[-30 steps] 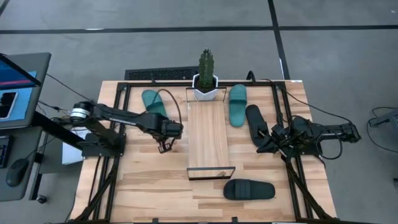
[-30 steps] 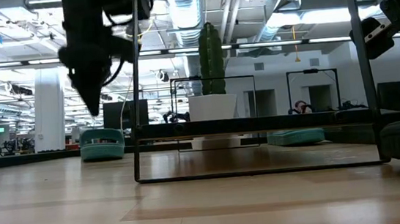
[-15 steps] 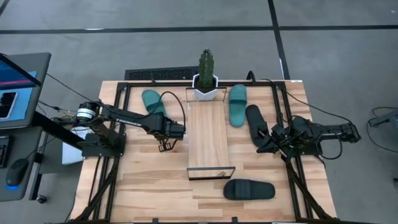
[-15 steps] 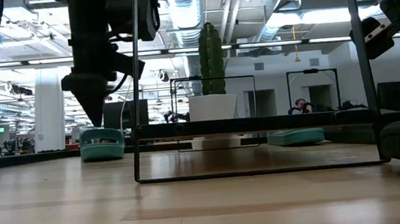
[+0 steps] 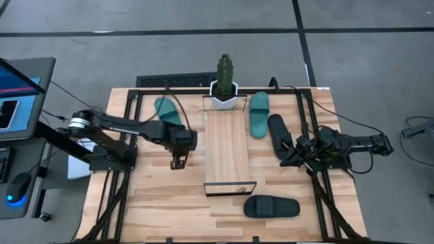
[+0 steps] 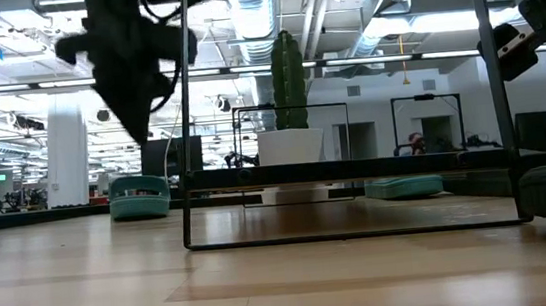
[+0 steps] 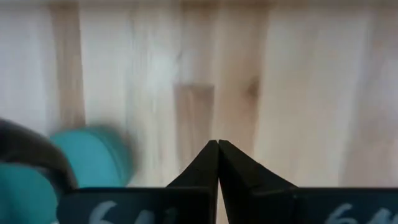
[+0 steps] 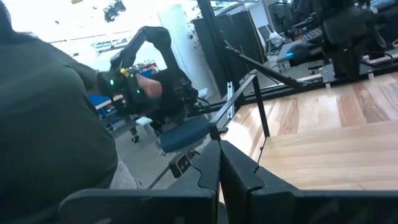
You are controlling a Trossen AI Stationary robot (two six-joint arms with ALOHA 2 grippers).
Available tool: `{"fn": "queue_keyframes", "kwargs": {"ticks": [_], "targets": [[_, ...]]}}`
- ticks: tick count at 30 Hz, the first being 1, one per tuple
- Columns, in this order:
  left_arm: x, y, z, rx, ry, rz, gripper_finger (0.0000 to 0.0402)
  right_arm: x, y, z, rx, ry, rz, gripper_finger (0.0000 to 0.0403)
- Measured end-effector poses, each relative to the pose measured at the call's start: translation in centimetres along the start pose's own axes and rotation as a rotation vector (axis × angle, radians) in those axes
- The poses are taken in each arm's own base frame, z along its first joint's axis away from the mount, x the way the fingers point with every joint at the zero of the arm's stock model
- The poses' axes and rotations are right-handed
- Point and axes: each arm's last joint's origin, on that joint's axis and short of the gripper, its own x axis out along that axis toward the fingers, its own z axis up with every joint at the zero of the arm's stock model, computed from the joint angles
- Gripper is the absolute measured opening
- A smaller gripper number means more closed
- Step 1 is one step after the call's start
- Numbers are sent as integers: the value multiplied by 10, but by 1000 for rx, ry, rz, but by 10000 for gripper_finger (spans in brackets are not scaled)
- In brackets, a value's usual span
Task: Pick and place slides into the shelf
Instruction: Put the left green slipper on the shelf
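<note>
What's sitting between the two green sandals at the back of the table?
In the high view, a white pot holding a cactus stands between the left green sandal and the right one, at the shelf's far end.

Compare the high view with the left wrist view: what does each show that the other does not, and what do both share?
Only the high view shows the shelf, the cactus pot, both black slides, the second teal slide and the right gripper. Only the left wrist view shows the left gripper shut, fingertips together. Both show the tabletop and, apparently, the teal slide near the left arm.
</note>
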Motion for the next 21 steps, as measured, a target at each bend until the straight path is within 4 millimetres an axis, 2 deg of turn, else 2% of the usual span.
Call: {"fn": "queue_keyframes", "kwargs": {"ticks": [5,9,12,16,19,21], "targets": [[-30,8,-1,-45,-196,-34,0,0,0,0,0,0,0,0],[-47,15,-15,-84,-389,-41,0,0,0,0,0,-1,0,0],[-47,24,-38,-162,-425,-37,0,0,0,0,1,1,0,0],[-34,31,-69,-254,-403,-1,0,0,0,0,3,5,-2,0],[-25,32,-82,-227,-384,16,0,1,-1,-1,5,9,-4,0],[-21,31,-82,-188,-388,30,0,1,-1,-1,6,11,-4,0]]}}
